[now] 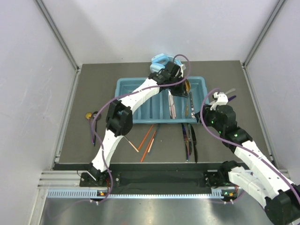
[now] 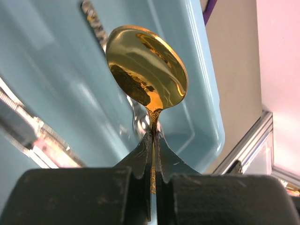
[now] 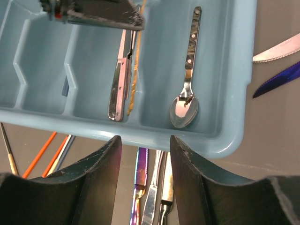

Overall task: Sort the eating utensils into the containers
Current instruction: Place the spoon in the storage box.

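Note:
The teal tray [image 1: 123,84] lies at the table's middle, its long compartments running front to back. My left gripper [image 1: 180,87] reaches over its far right part, shut on the neck of a gold spoon [image 2: 146,68], bowl pointing away above the tray wall [image 2: 201,117]. My right gripper [image 3: 143,150] is open and empty, hovering by the tray's near right corner [image 3: 225,140]. In the tray lie a dark-handled silver spoon [image 3: 185,105] and silver knives. Orange chopsticks [image 1: 147,140] and several knives [image 1: 190,140] lie on the table in front of the tray.
Light blue headphones [image 1: 159,59] sit behind the tray. Another gold spoon [image 1: 88,115] and a dark utensil lie left of the left arm. A silver knife [image 3: 276,49] and a purple knife [image 3: 276,79] lie right of the tray. Walls close in the table.

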{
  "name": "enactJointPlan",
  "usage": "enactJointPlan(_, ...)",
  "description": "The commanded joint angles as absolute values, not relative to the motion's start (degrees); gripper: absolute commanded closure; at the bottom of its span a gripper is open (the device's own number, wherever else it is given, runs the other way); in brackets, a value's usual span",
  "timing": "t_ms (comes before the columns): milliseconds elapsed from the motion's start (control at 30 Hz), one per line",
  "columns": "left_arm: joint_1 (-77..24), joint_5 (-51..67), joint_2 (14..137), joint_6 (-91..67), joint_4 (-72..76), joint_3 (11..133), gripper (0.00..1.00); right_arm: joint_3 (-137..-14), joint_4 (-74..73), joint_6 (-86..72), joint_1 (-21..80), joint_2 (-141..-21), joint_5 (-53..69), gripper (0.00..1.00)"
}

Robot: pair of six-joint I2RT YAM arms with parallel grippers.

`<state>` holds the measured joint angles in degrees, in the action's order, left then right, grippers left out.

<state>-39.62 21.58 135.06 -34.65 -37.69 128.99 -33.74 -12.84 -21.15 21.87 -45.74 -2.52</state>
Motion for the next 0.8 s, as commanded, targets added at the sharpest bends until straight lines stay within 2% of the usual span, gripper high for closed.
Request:
enactJointPlan(0, -40.52, 23.47, 136.93, -37.00, -29.01, 131.48, 1.00, -32.52, -11.78, -21.80, 21.36, -44.39, -2.99, 0.54)
enactJointPlan(767, -40.78, 20.57, 143.96, -42.80, -26.02, 131.22, 1.00, -31.38, -12.13, -22.41, 21.36, -43.50, -3.08, 0.54)
